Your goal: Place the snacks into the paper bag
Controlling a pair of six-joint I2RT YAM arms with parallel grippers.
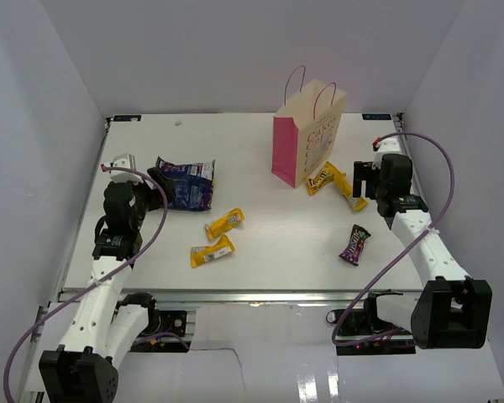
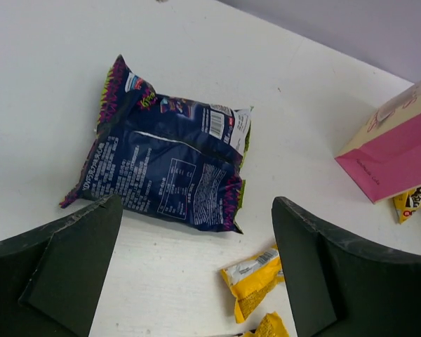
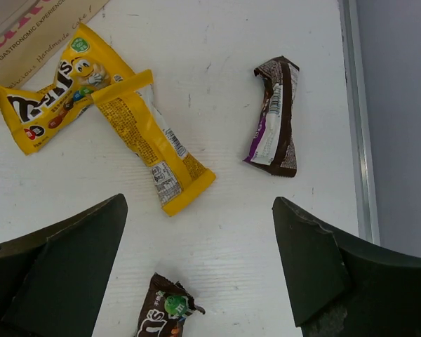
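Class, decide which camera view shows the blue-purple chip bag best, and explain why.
The left wrist view: the chip bag lies whole in the middle of the frame, close up, with the print on its panel visible. The top external view shows the bag small and partly covered by the left gripper, with no print detail. The right wrist view does not show it.

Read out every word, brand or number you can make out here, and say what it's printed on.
"A GASTRONOMIC EXPERIENCE", then "Handmade" in script: dark, on the paper bag face.
"m&m's": yellow packet beside the bag.
Part of an "m&m's" logo: brown packet at the right wrist view's bottom edge.
Chip bag: barcode and fine print, too small to read.
Dark purple packet: print too blurred.
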